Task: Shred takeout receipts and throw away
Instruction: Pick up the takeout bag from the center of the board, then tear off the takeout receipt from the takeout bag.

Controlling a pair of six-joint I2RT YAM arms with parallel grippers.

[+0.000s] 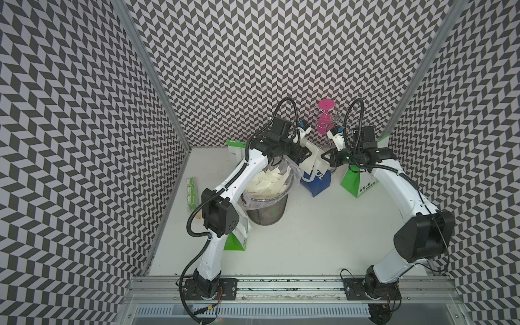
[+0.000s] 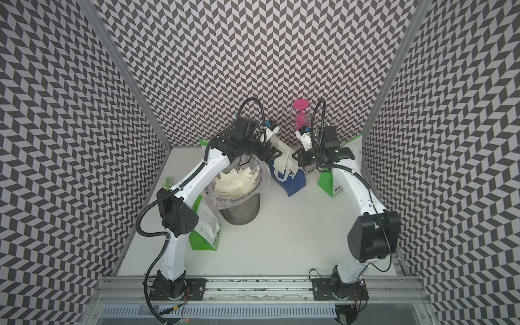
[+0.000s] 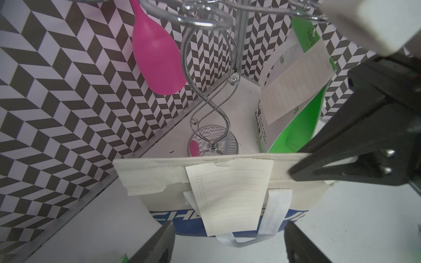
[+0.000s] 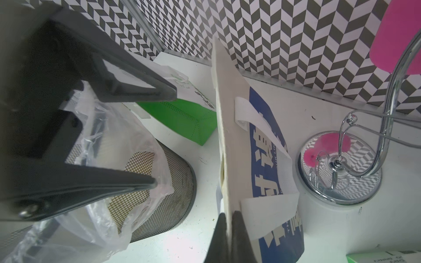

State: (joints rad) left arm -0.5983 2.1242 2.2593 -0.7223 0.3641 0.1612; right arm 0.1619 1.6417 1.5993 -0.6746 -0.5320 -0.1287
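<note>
The right tool (image 4: 229, 224) is clenched on the folded white top edge of the blue bag (image 4: 264, 127), pinning it upright on the desk (image 1: 309, 239). The left tool (image 1: 306, 155), released and spread wide, faces the bag's front.

A receipt (image 3: 227, 198) hangs from that top edge down the bag's face. Its long axis runs from the rim towards the left tool, and its loose lower end lies just ahead of the gap between that tool's fingers (image 3: 159, 246). The left arm is the nearer free one, so the next grab looks like a straight push forward onto that lower end.

Torn scraps (image 1: 267, 183) fill the lined mesh bin (image 1: 267, 208) under the left arm, close beside the bag. A second receipt (image 3: 296, 86) droops from a green bag (image 3: 303, 127) beyond.

How the receipt is fastened to the rim cannot be made out. The right wrist view shows the bag edge-on and hides the slip. In both top views the wrists crowd over it. The left tool's fingers are cut off by the left wrist view's frame edge.
</note>
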